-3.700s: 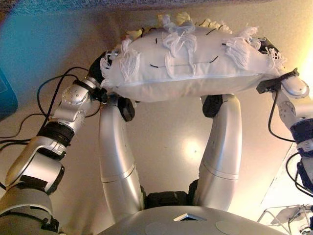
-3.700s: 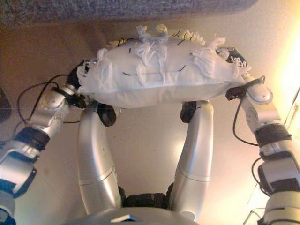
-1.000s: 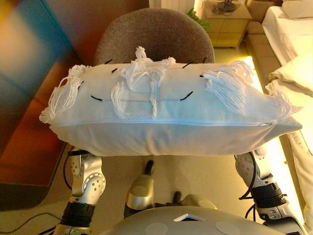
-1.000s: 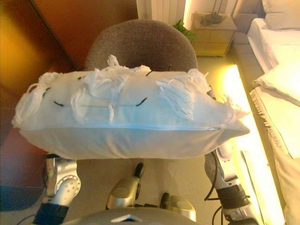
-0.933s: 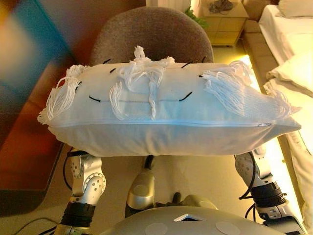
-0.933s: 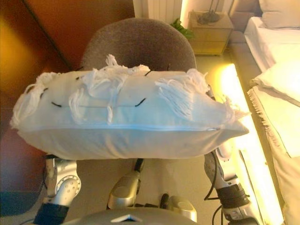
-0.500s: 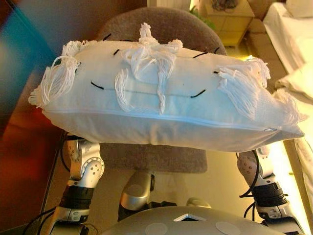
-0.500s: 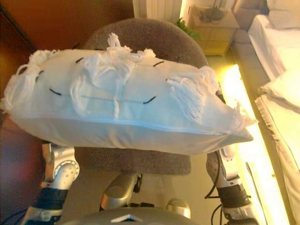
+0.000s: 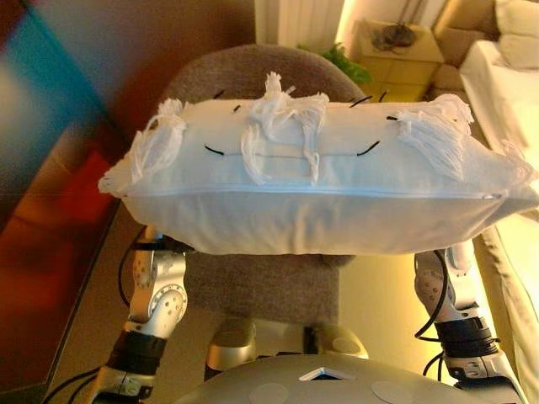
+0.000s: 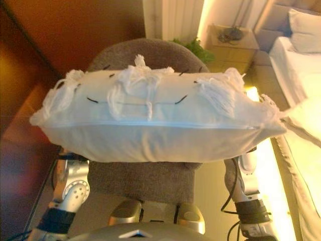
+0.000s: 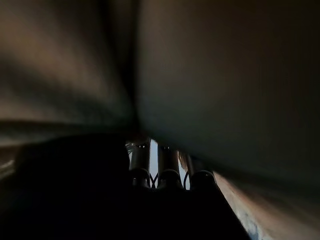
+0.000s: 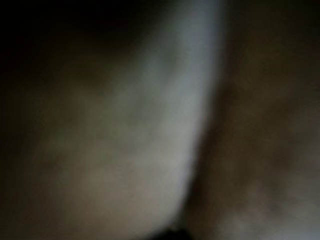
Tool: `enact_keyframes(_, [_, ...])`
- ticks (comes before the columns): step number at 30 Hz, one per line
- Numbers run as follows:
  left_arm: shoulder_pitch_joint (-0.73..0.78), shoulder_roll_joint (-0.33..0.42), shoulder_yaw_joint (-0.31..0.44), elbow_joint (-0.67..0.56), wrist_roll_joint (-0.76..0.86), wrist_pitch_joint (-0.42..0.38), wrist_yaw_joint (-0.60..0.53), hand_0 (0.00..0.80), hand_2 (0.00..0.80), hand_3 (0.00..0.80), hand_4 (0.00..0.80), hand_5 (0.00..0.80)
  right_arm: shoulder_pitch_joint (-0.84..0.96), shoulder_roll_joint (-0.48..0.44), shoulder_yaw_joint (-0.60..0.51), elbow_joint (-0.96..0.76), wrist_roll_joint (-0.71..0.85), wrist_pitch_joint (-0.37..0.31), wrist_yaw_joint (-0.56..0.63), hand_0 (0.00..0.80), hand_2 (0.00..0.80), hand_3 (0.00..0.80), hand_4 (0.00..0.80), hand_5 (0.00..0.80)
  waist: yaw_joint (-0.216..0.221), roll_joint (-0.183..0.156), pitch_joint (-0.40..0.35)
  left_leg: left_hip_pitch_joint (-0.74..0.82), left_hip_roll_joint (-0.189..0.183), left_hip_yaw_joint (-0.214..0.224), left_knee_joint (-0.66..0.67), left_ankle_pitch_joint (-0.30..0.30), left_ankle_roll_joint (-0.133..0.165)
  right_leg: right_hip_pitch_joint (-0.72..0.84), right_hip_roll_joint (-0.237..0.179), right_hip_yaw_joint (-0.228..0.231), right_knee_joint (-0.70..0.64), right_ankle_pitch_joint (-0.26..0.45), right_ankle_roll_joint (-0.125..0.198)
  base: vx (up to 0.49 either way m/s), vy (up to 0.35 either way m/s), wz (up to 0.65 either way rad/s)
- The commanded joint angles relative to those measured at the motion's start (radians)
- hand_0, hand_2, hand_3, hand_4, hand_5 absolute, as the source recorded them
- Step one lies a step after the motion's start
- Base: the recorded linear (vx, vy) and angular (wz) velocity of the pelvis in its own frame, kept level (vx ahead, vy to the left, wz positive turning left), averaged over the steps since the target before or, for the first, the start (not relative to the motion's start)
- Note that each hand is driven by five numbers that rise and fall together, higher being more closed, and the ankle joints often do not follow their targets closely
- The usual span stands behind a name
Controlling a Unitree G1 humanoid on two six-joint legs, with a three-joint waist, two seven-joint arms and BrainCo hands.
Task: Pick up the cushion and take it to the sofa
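A white cushion [image 9: 320, 189] with white tassels and short black stitches is held level at chest height between my two arms. It hangs over the seat of a grey upholstered round-backed chair [image 9: 253, 76]. My left arm [image 9: 156, 290] comes up under the cushion's left end and my right arm [image 9: 446, 282] under its right end. Both hands are hidden beneath the cushion in the eye views. In the left wrist view my left hand's fingers [image 11: 141, 162] lie against the cushion's cloth [image 11: 220, 80]. The right wrist view shows only cloth [image 12: 125, 150] from very close.
A bed with white bedding [image 10: 306, 75] runs along the right side. A wooden nightstand [image 9: 396, 50], a green plant [image 9: 341, 63] and a white curtain [image 9: 295, 17] stand behind the chair. A brown wooden wall [image 10: 75, 30] is on the left.
The cushion was down low at first and is now raised. Over the last second it tilted, then levelled, and the chair seat now lies under it. The camera view has shifted.
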Motion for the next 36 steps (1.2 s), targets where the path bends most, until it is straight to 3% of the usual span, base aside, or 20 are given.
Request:
enact_keyframes(1, [-0.056, 0.001, -0.027, -0.06, 0.138, 0.013, 0.035, 0.8, 0.8, 0.8, 0.8, 0.8, -0.075, 0.037, 0.089, -0.033, -0.026, 0.014, 0.017, 0.8, 0.8, 0.8, 0.8, 0.8, 0.027, -0.054, -0.08, 0.054, -0.036, 0.014, -0.034, -0.074, 0.04, 0.082, -0.032, -0.01, -0.136, 0.047, 0.041, 0.143, -0.073, 0.09])
enact_keyframes(3, [-0.061, -0.005, -0.032, -0.04, 0.156, 0.026, 0.065, 0.8, 0.8, 0.8, 0.8, 0.8, -0.086, 0.04, 0.102, -0.003, -0.017, 0.037, 0.008, 0.8, 0.8, 0.8, 0.8, 0.8, 0.035, -0.051, -0.085, 0.055, -0.032, 0.02, -0.039, -0.073, 0.036, 0.096, -0.029, -0.021, -0.154, 0.044, 0.035, 0.129, -0.056, 0.0])
enact_keyframes(8, [-0.096, -0.032, -0.057, 0.007, 0.165, 0.058, 0.093, 0.8, 0.8, 0.8, 0.8, 0.8, -0.133, 0.049, 0.126, 0.117, -0.056, 0.086, -0.028, 0.8, 0.8, 0.8, 0.8, 0.8, 0.049, -0.047, -0.096, 0.055, 0.014, 0.108, -0.056, -0.057, 0.006, 0.099, -0.042, -0.09, -0.163, 0.031, 0.032, 0.069, 0.0, 0.19])
enact_keyframes(11, [-0.108, -0.043, -0.075, 0.026, 0.201, 0.07, 0.129, 0.8, 0.8, 0.8, 0.8, 0.8, -0.164, 0.054, 0.14, 0.154, -0.055, 0.113, -0.035, 0.8, 0.8, 0.8, 0.8, 0.8, 0.049, -0.044, -0.106, 0.064, 0.028, 0.132, -0.07, -0.056, -0.003, 0.094, -0.048, -0.107, -0.163, 0.032, 0.035, 0.062, 0.046, 0.22])
enact_keyframes(19, [-0.157, -0.037, -0.098, 0.125, 0.289, 0.155, 0.202, 0.8, 0.8, 0.8, 0.8, 0.8, -0.172, 0.103, 0.183, 0.262, -0.054, 0.162, -0.095, 0.8, 0.8, 0.8, 0.8, 0.8, 0.022, -0.03, -0.118, 0.09, 0.033, 0.167, -0.083, -0.068, 0.001, 0.103, -0.056, -0.105, -0.163, 0.033, 0.04, 0.072, 0.069, 0.02])
enact_keyframes(26, [-0.253, -0.057, -0.153, 0.308, 0.341, 0.231, 0.242, 0.8, 0.8, 0.8, 0.8, 0.8, -0.199, 0.166, 0.216, 0.407, -0.058, 0.204, -0.199, 0.8, 0.8, 0.8, 0.8, 0.8, -0.002, -0.013, -0.113, 0.11, 0.027, 0.182, -0.083, -0.076, 0.003, 0.113, -0.065, -0.1, -0.163, 0.036, 0.049, 0.07, 0.039, 0.01])
enact_keyframes(36, [-0.507, -0.173, -0.243, 0.699, 0.359, 0.391, 0.41, 0.8, 0.8, 0.8, 0.8, 0.8, -0.374, 0.248, 0.257, 0.651, 0.008, 0.305, -0.359, 0.8, 0.8, 0.8, 0.8, 0.8, -0.056, 0.017, -0.105, 0.149, 0.019, 0.203, -0.083, -0.087, -0.003, 0.133, -0.07, -0.072, -0.163, 0.042, 0.061, 0.085, 0.024, -0.02])
